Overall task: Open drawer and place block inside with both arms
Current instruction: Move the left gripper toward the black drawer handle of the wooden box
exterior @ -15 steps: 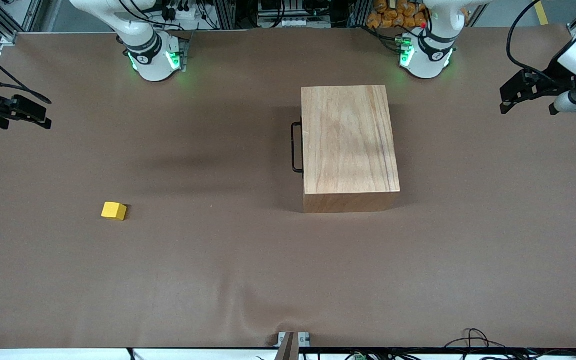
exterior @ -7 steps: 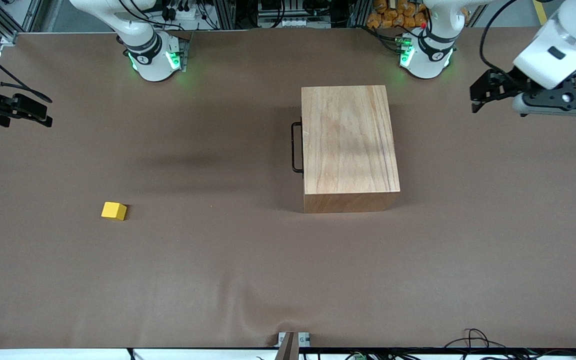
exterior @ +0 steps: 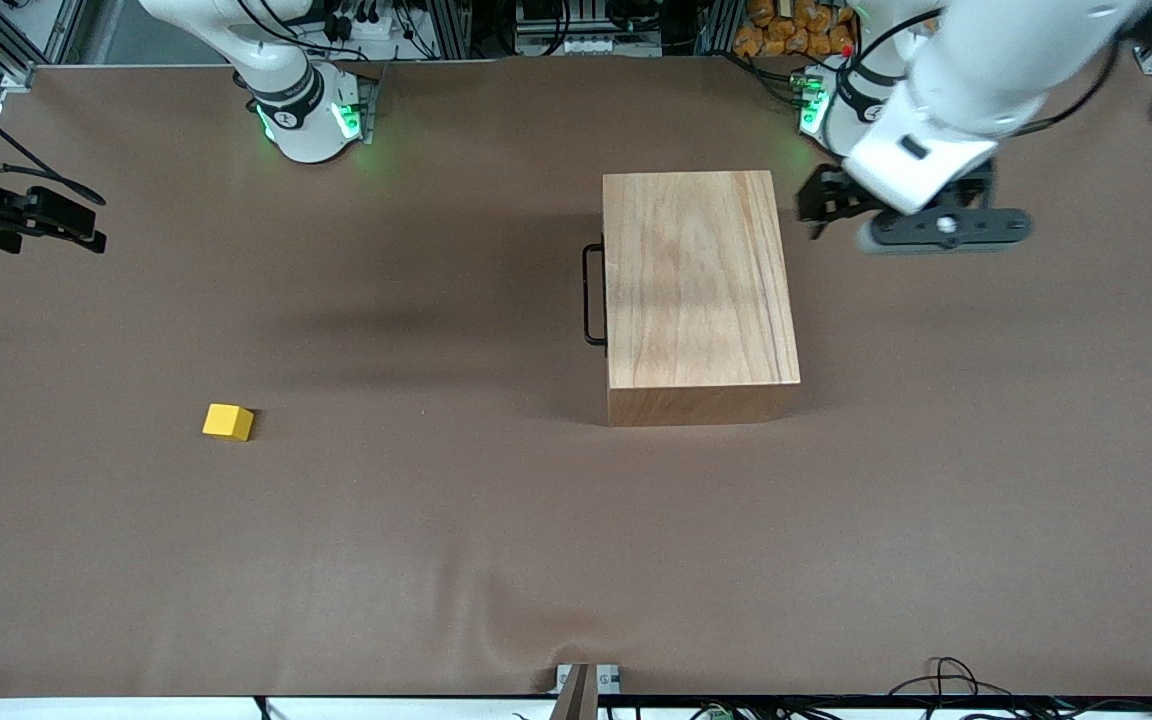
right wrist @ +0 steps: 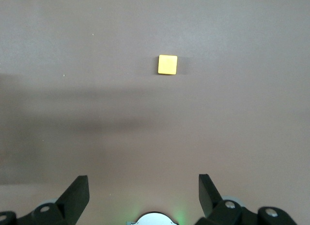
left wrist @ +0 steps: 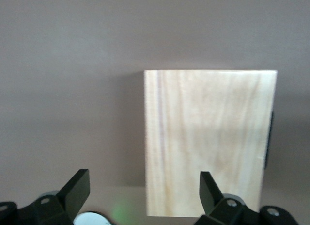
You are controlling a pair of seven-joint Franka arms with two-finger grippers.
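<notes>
The drawer is shut inside the wooden box [exterior: 701, 290]; only its black wire handle [exterior: 593, 295] shows, on the side facing the right arm's end of the table. The box also shows in the left wrist view [left wrist: 208, 142]. The yellow block [exterior: 228, 422] lies on the table toward the right arm's end, nearer to the front camera than the box, and shows in the right wrist view [right wrist: 167, 64]. My left gripper [exterior: 816, 212] [left wrist: 143, 186] is open and empty, in the air over the box's edge away from the handle. My right gripper [exterior: 91, 225] [right wrist: 143, 186] is open and empty, waiting over the right arm's end of the table.
The two arm bases [exterior: 311, 115] [exterior: 851, 110] with green lights stand along the table's farthest edge. The brown table cover [exterior: 496, 600] has a wrinkle near the front edge. A small metal bracket [exterior: 586, 680] and loose cables [exterior: 956, 680] sit at the front edge.
My left arm has swung in from its end of the table to the box's edge, gripper still open. The right arm, the box and the block have not moved.
</notes>
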